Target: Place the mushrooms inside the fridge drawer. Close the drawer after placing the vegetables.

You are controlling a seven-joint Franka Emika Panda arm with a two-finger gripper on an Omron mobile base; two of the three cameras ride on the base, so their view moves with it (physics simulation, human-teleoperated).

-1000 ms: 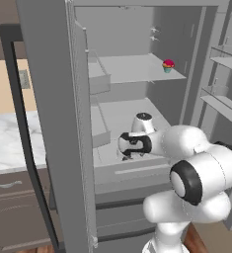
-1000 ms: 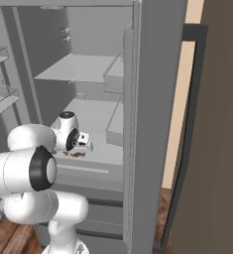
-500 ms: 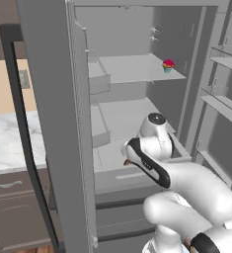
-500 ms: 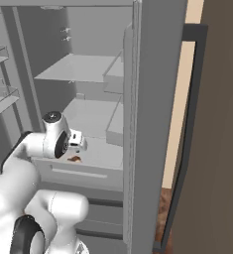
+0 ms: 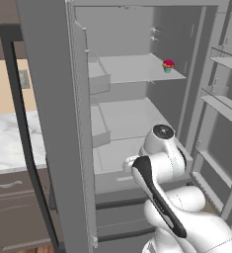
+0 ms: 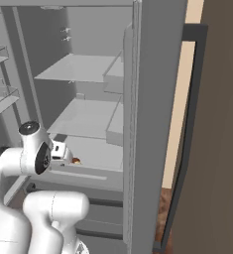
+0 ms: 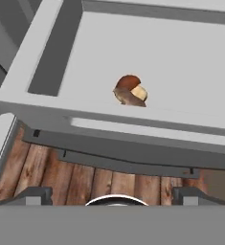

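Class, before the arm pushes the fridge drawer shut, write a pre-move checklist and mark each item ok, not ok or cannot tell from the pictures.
1. Small brown-capped mushroom lies on the floor inside the wide light-grey fridge drawer: ok.
2. Two-finger gripper is open and holds nothing: ok.
3. Gripper is outside the drawer, in front of its flat front: ok.
4. Drawer is pulled out and not yet closed: ok, closing remains.
5. Nothing hangs over the drawer's front edge to block closing: ok.
6. Pink-topped cupcake in a teal cup stands on the upper shelf, away from the drawer: ok.
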